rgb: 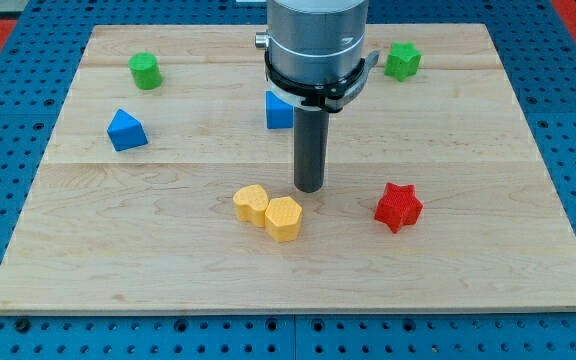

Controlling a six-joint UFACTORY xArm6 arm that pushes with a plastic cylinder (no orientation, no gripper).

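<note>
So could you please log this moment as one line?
tip: just above-right of yellow hexagonal block | touching: cannot tell | beside it: yellow rounded block | view's right: red star block

A pale wooden board (168,270) rests on a blue pegboard table (8,130).

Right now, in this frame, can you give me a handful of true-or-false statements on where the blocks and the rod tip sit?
1. My tip is closest to the two yellow blocks. True.
2. The two yellow blocks lie far apart. False: they sit pressed side by side.
3. The red star block lies to the view's right of my tip. True.
4. My tip rests on the green cylinder. False: that block is far off, near the board's top left corner.
5. A blue block is partly hidden behind the arm. True.
</note>
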